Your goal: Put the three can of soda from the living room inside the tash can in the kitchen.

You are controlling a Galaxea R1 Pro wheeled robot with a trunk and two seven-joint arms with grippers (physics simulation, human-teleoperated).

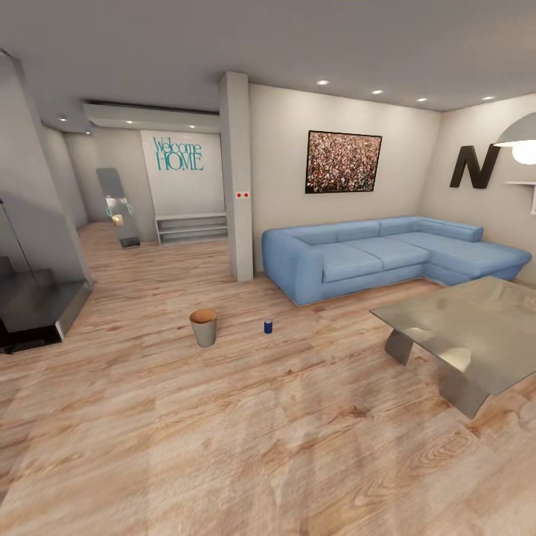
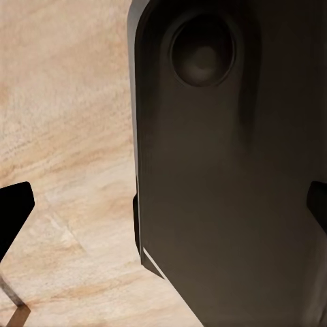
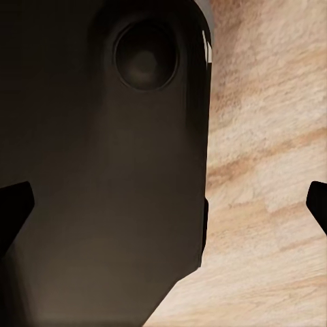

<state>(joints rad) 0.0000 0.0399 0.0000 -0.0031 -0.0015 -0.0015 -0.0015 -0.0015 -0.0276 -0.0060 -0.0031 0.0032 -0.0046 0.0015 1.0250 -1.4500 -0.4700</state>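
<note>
In the head view a dark blue can of soda point(image 1: 268, 326) stands upright on the pale plank floor of the living room. About an arm's length to its left stands the tash can point(image 1: 203, 328), grey outside with a tan inside, upright. The kitchen is out of view. My left gripper point(image 2: 165, 208) is open, its dark fingertips point(image 2: 15, 211) spread wide over the floor and a dark part of the robot's body. My right gripper point(image 3: 165, 203) is open too, with nothing between its fingertips point(image 3: 13, 204).
A light blue corner sofa point(image 1: 387, 257) lines the far wall under a black N point(image 1: 473, 167). A grey low table point(image 1: 476, 327) stands at the right. A grey pillar point(image 1: 237, 179) rises behind the bin, and a dark stair with a glass panel point(image 1: 33, 298) is at the left.
</note>
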